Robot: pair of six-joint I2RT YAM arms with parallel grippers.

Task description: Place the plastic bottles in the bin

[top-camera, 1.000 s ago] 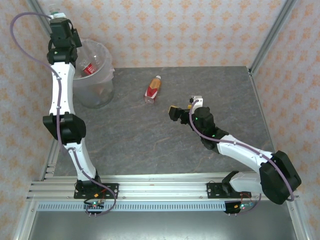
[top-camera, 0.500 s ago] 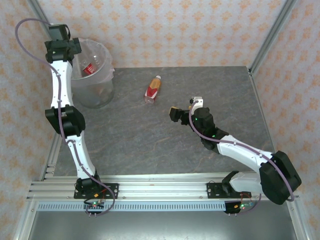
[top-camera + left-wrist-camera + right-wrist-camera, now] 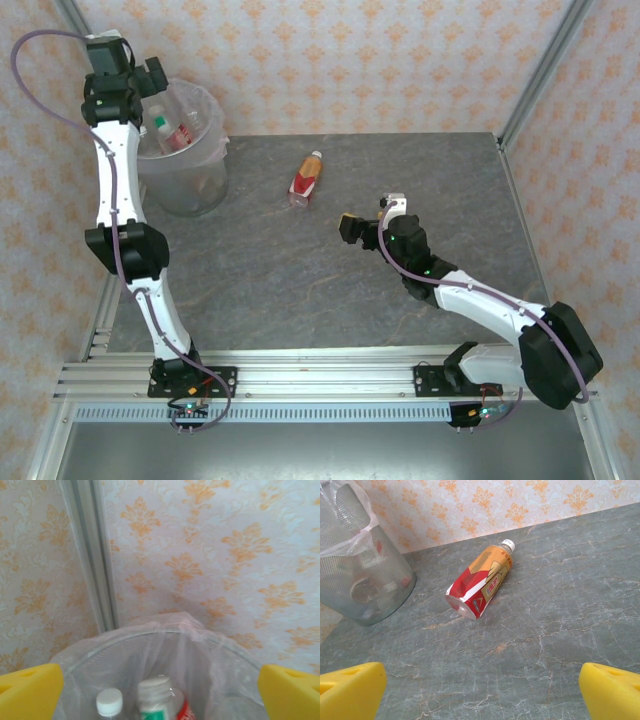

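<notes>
Looking from the top camera, the left gripper (image 3: 148, 78) hangs over the bin (image 3: 200, 190), which stands at the far left corner of the worktop (image 3: 300, 290). Its jaws are wide and nothing is between them. A second ago it held a bottle up there. Now this dropped bottle (image 3: 160, 127), with some green near its top, lies in the bin beside a red-labelled bottle (image 3: 181, 137), so one more drop is done. The loose bottle (image 3: 306, 178) lies near the far edge, apart from the bin. The right gripper (image 3: 368, 214) waits near the middle of the worktop, toward the right edge, and points at the loose bottle.

From the left wrist, the yellow pads (image 3: 30, 692) stand far apart over the bin rim. Below them the dropped bottle shows beside a white-capped bottle (image 3: 109, 701).

From the right wrist, its own pads (image 3: 350, 685) are wide and empty too. The loose bottle lies on its side, cap toward the far edge, well ahead of them. I judge it is the last one to bring.
</notes>
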